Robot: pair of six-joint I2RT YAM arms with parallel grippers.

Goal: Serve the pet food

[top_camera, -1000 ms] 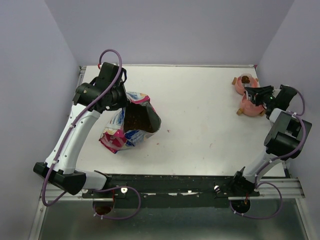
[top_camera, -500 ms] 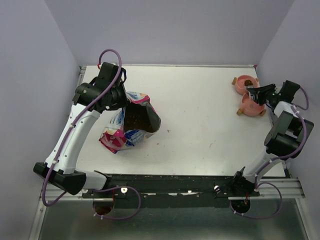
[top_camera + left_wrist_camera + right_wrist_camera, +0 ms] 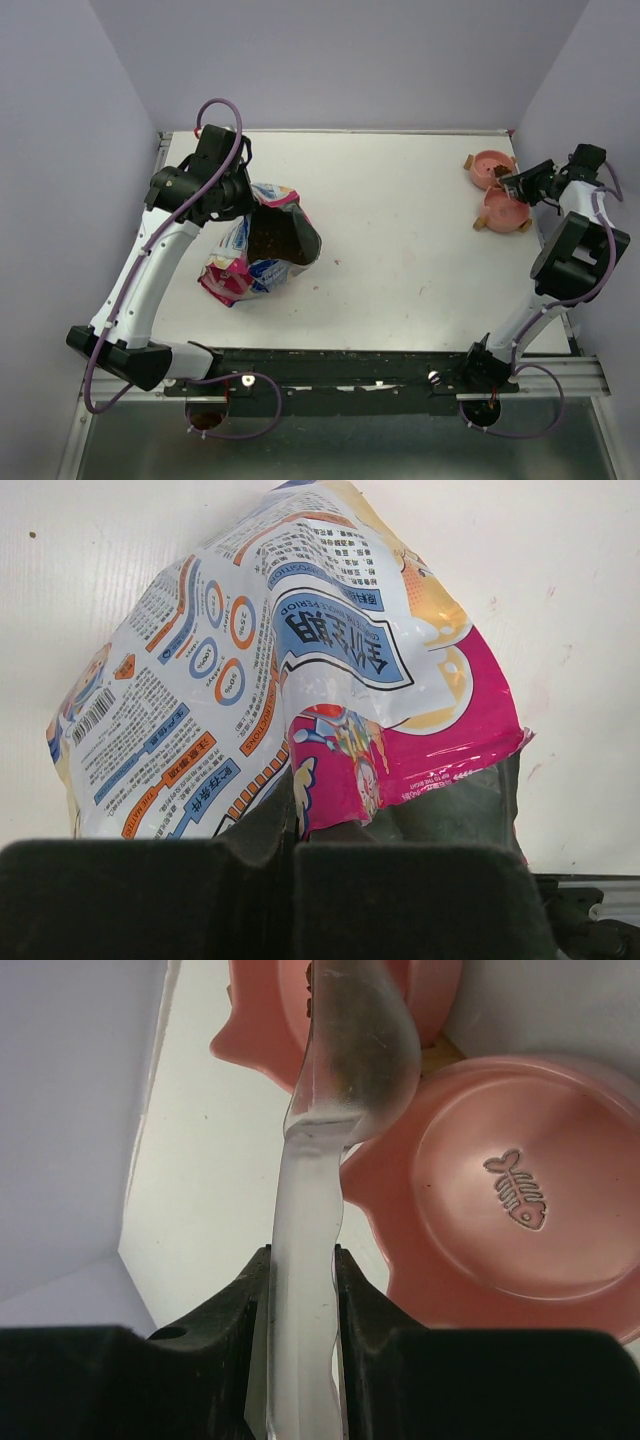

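The pet food point(image 3: 277, 240) is a dark brown heap inside the open pink-and-blue bag point(image 3: 262, 250), which lies at the table's left. My left gripper point(image 3: 237, 192) is shut on the bag's rim; in the left wrist view the bag point(image 3: 290, 660) fills the frame and my left gripper point(image 3: 290, 832) pinches its pink edge. My right gripper point(image 3: 532, 185) is shut on the handle of a clear scoop point(image 3: 503, 178). In the right wrist view the scoop point(image 3: 352, 1050) is turned on edge over the gap between two pink bowls, gripped by my right gripper point(image 3: 301, 1282). Whether any kibble is in the scoop cannot be told.
Two pink bowls stand at the far right: the far one point(image 3: 486, 160) and the near one point(image 3: 503, 215), which shows a fish-bone mark and no food point(image 3: 520, 1195). A few stray pellets point(image 3: 335, 262) lie right of the bag. The right wall is close behind my right wrist.
My right wrist has swung toward the right wall and turned, drawing the scoop back from over the far bowl. The left arm and the bag have not moved.
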